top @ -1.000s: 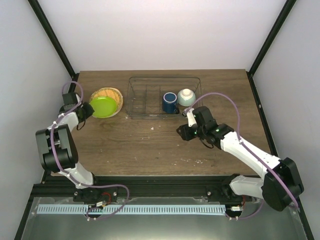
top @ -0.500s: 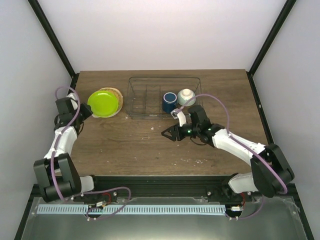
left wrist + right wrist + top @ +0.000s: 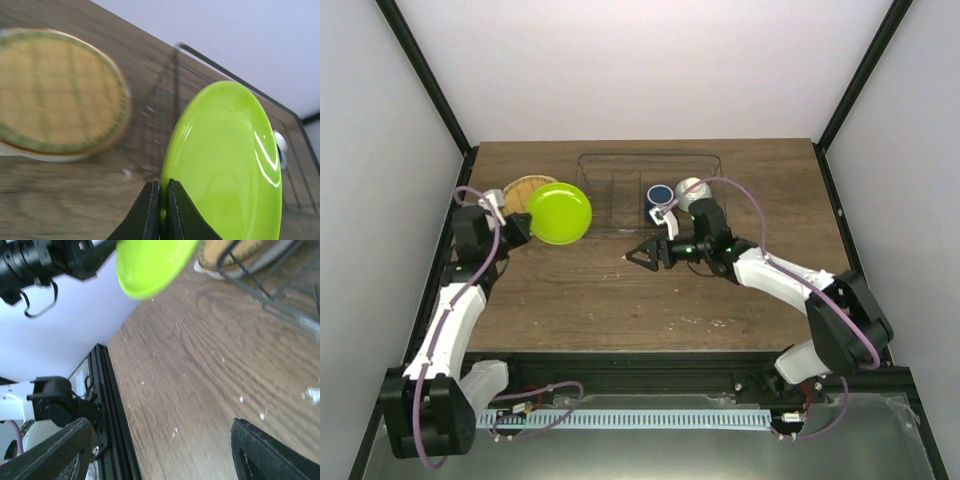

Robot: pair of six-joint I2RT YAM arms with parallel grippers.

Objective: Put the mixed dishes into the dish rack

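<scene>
left gripper [image 3: 162, 185] jaws narrow, pinching lime-green plate [image 3: 560, 213] by rim, tilted, at left wall of dish rack [image 3: 620, 155] | right gripper [image 3: 638, 257] jaws wide, empty, before rack | risk: thin edge grip may slip; plate may strike rack wall
</scene>
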